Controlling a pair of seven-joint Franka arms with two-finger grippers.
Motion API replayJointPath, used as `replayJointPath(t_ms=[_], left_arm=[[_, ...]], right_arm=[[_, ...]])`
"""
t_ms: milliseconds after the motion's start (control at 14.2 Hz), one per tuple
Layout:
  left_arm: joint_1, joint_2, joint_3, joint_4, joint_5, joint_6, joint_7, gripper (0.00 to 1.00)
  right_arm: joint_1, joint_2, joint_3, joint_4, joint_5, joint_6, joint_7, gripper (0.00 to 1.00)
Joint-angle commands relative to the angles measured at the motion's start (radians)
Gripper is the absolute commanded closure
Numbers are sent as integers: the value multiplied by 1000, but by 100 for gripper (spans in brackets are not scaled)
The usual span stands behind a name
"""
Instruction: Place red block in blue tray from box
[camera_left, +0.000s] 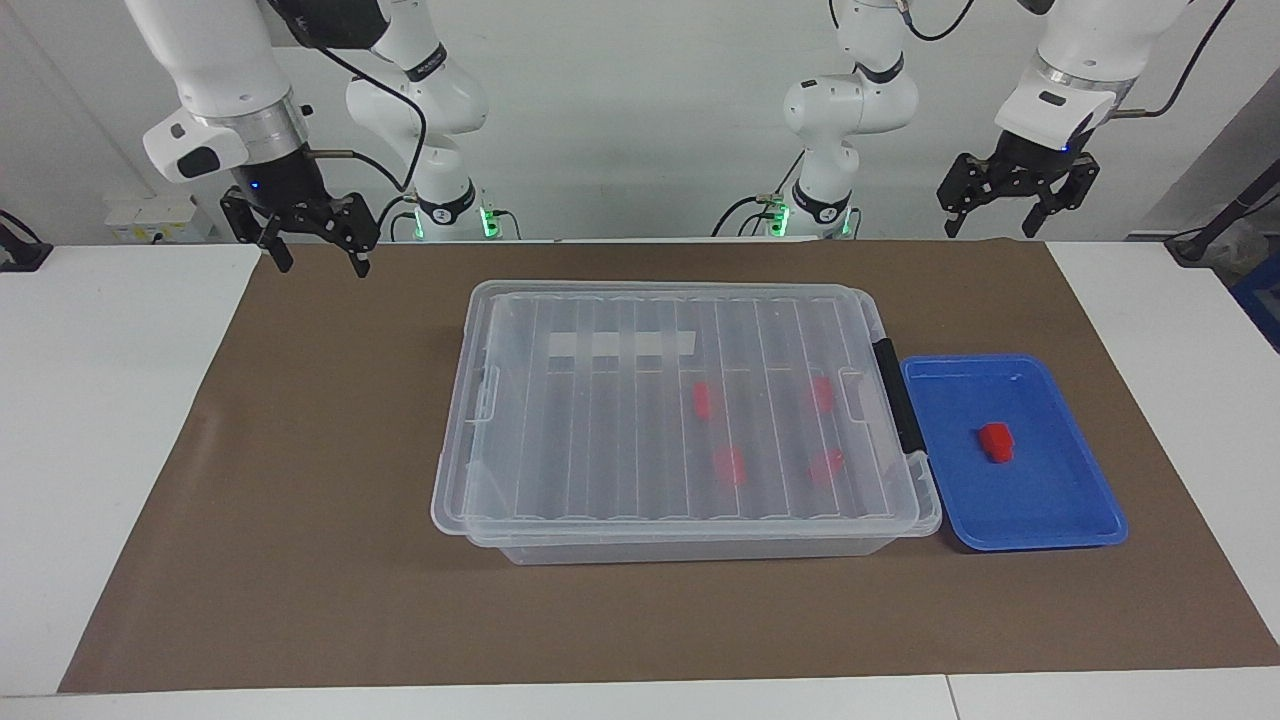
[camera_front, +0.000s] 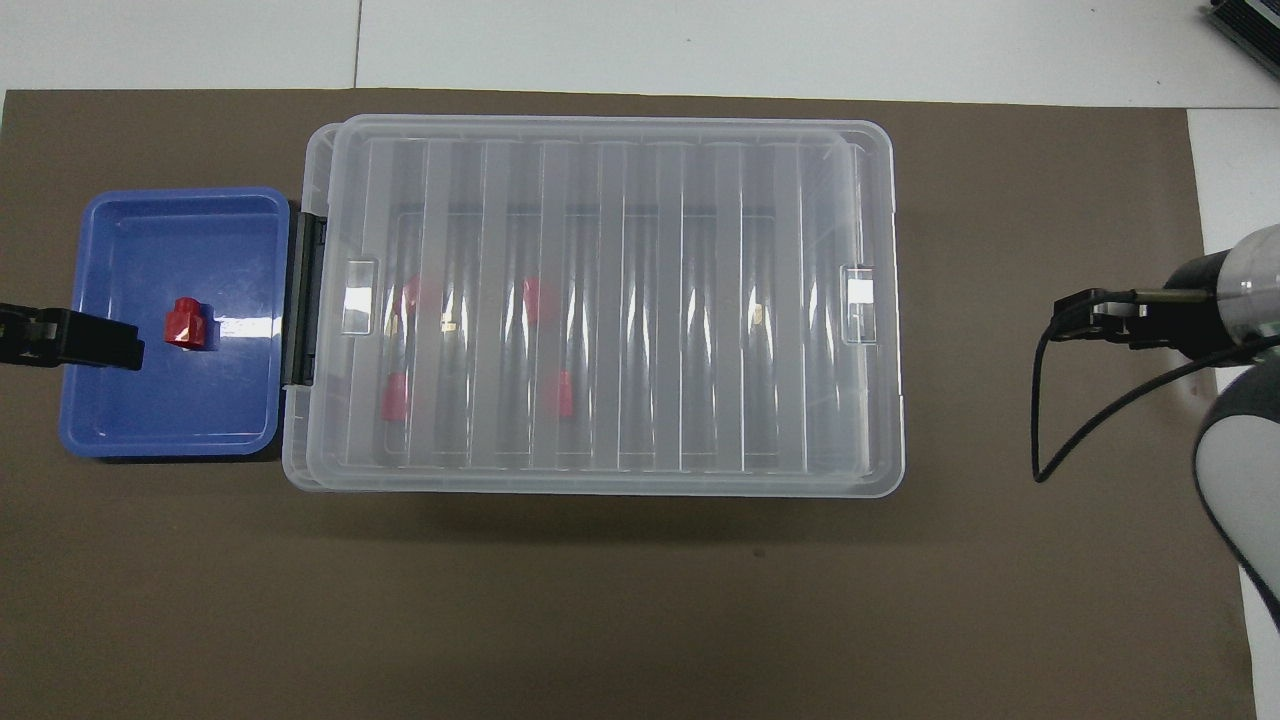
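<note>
One red block (camera_left: 996, 442) (camera_front: 186, 323) lies in the blue tray (camera_left: 1040, 545) (camera_front: 170, 445), which stands against the box's black handle (camera_left: 897, 395). The clear box (camera_left: 600, 440) (camera_front: 600, 130) has its ribbed lid on. Through the lid I see several more red blocks (camera_left: 730, 465) (camera_front: 395, 398). My right gripper (camera_left: 318, 262) hangs open and empty in the air over the mat's corner at the right arm's end, apart from the box. My left gripper (camera_left: 1000, 218) waits raised and open, holding nothing, at the left arm's end.
A brown mat (camera_left: 320, 500) covers the white table (camera_left: 100, 400) under the box and tray. The right arm's cable (camera_front: 1045, 400) loops down beside its wrist. A strip (camera_left: 620, 345) of light lies on the lid.
</note>
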Motion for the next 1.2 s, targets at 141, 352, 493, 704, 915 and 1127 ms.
replayJointPath(t_ms=[141,352,493,704,915,1127], left_arm=[[7,4,8,-33,-11,18,7,0],[5,18,9,-22,-11,9,7,0],[-13,36,10,5,-11,-8,6,0],[-15,50,9,19,-11,-16,6,0],[-15,62,10,41,-11,-33,6,0],[-15,68,10,45,-11,-34,6,0]], right_arm=[[-15,74,8,169,18,-125,15,1],[-19,68,7,154,11,-134,6,1],[-28,58,8,131,19,-136,3,0],[-28,29,8,76,21,-133,-11,0],[-28,24,8,71,22,-133,-11,0],[-26,24,8,71,22,-133,-10,0]])
